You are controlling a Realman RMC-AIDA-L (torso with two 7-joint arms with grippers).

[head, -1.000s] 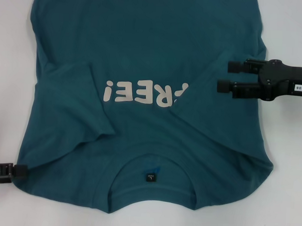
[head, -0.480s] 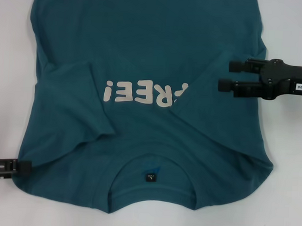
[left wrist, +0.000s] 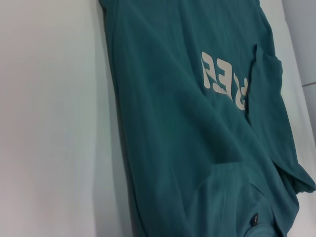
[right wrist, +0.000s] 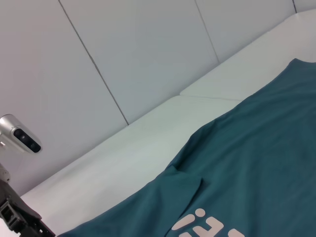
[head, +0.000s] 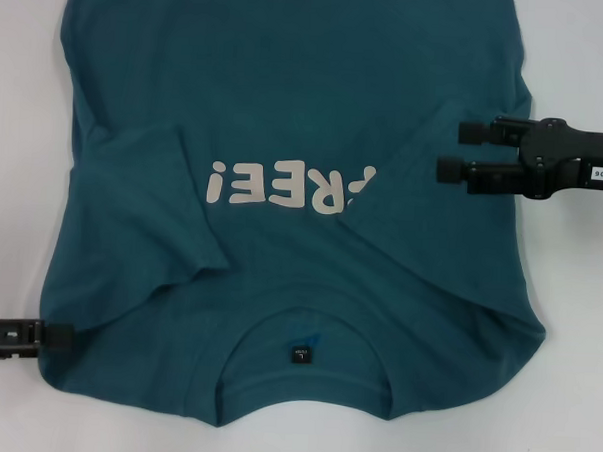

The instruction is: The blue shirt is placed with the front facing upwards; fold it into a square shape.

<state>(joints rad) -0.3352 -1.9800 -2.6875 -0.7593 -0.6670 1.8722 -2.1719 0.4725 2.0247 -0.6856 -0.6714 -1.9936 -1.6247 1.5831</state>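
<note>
Right hand (head: 453,150) spread above the blue shirt (head: 287,105); left hand (head: 61,336) (grip unclear) at its edge.

Head view straight down, wrist views low, oblique, all sharing blue shirt (head: 287,105)

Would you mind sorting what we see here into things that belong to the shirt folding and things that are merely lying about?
Part of the job:
- blue shirt, spread front up, both sleeves folded inward
- left tool, at the shirt's near left edge
- right tool, open, above the shirt's right side

Just there:
- white table
- small silver camera on the left arm
</note>
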